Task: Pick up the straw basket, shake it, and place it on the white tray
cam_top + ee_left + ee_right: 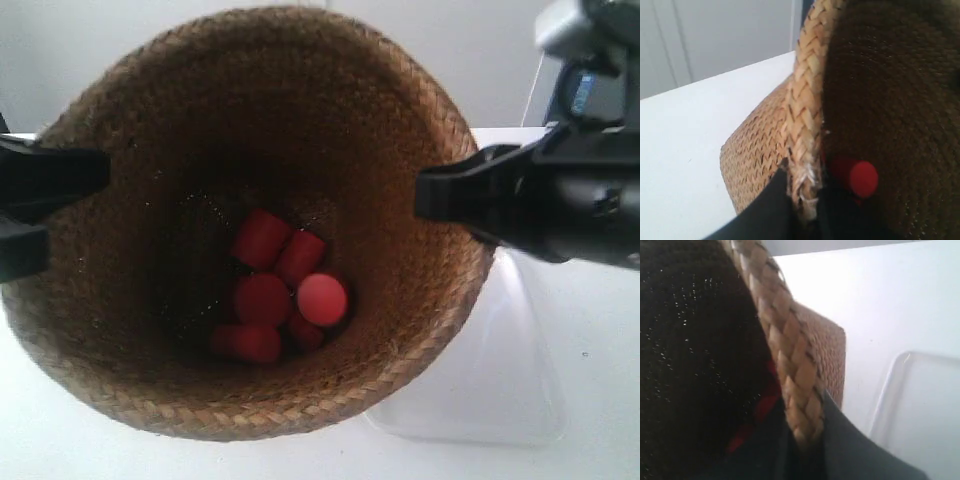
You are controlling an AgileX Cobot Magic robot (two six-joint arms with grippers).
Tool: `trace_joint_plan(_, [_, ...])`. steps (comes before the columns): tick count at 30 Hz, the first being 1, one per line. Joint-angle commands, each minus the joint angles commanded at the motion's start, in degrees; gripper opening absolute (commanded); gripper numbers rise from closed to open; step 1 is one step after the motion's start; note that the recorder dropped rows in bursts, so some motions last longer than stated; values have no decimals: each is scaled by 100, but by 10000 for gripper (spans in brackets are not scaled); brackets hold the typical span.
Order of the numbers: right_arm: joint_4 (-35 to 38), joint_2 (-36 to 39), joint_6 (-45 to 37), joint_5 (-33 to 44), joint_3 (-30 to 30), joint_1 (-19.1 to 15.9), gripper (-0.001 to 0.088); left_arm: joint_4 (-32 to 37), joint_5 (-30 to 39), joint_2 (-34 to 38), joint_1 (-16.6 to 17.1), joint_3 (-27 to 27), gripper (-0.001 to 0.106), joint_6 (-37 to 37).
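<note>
The right jaw clamps the straw basket (150, 250) by the rim, the left jaw is shut beside the opposite rim side; the white tray (500, 385) lies toward the right arm

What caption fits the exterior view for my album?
Left hand beside and right hand gripping the straw basket, red cylinders inside, by the white tray.

Looking down into straw basket (120, 300): red cylinders (278, 295) at bottom; gripper at the exterior view's left (77, 212) and gripper at the exterior view's right (430, 195) at rim; white tray (500, 390) partly hidden behind.
</note>
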Motion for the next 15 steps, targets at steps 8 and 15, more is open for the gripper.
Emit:
trace_joint_plan(8, [0, 789, 149, 22, 274, -331, 0, 2, -281, 425, -5, 349, 0, -2])
trace_joint_plan(15, [-191, 444, 101, -977, 862, -204, 0, -345, -859, 483, -13, 648, 0, 88])
